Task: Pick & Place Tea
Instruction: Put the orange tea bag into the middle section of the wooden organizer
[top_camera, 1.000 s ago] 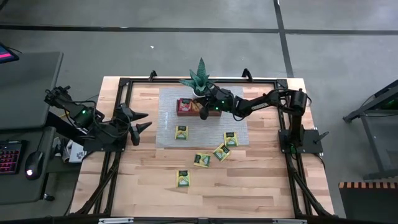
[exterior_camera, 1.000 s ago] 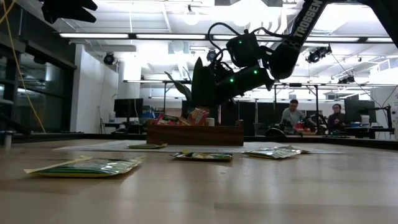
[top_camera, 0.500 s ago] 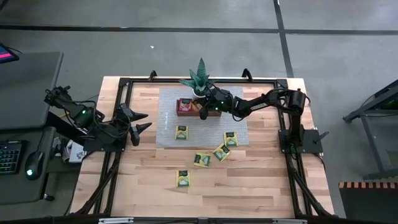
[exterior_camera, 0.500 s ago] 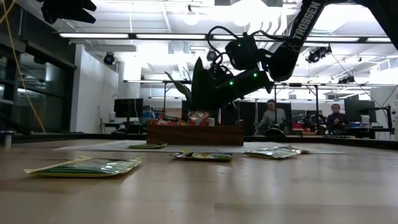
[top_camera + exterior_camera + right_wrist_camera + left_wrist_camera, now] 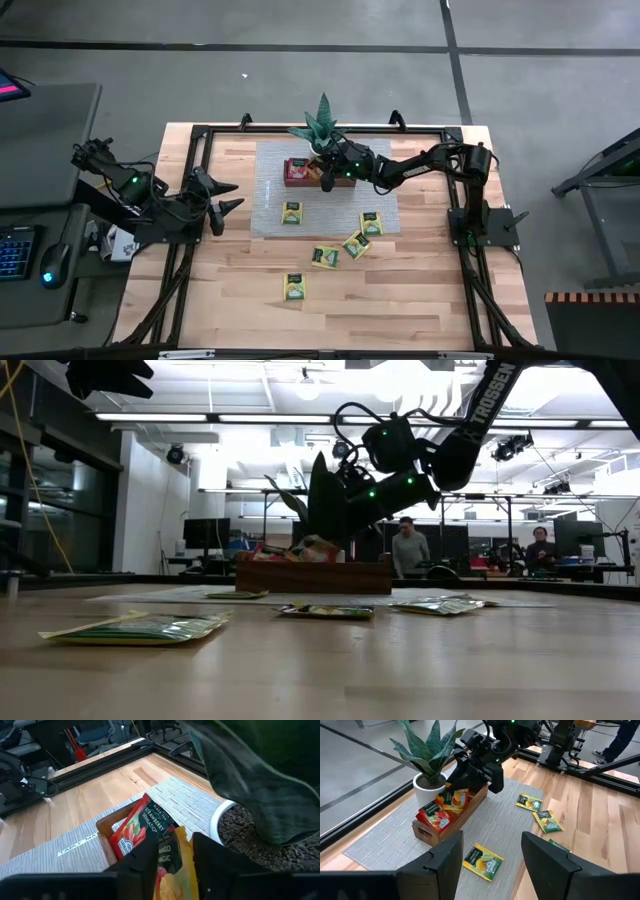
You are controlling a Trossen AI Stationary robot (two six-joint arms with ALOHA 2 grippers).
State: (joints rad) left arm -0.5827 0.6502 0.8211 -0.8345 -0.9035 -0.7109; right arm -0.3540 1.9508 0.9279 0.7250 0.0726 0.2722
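Note:
A brown wooden tray (image 5: 318, 175) stands on a grey mat (image 5: 270, 200) in front of a potted plant (image 5: 322, 130). Red tea packets (image 5: 432, 815) and orange ones (image 5: 455, 800) stand on edge in it. My right gripper (image 5: 175, 845) hovers over the tray, fingers apart, with an orange tea packet (image 5: 172, 870) standing in the tray between and below them. Several green tea packets (image 5: 325, 257) lie flat on the mat and table. My left gripper (image 5: 225, 195) waits open, raised above the table's left side. My right gripper comes at the tray from the table's right, slanting a little downward. Its fingers (image 5: 142, 862) stand on either side of the orange packet's upper edge (image 5: 170, 851). I cannot tell whether they touch it. The packet rests among the tray's other packets.
The plant's leaves (image 5: 250, 780) hang close over my right gripper. One green packet (image 5: 292, 212) lies on the mat just near of the tray, and others (image 5: 371, 222) lie toward the mat's right corner. Bare wood lies at the table's near side (image 5: 400, 300).
Under my right gripper, the orange packet has sunk a little and now leans on the packets in the tray. The gripper has stayed over the tray. A person in the room behind has walked toward the left.

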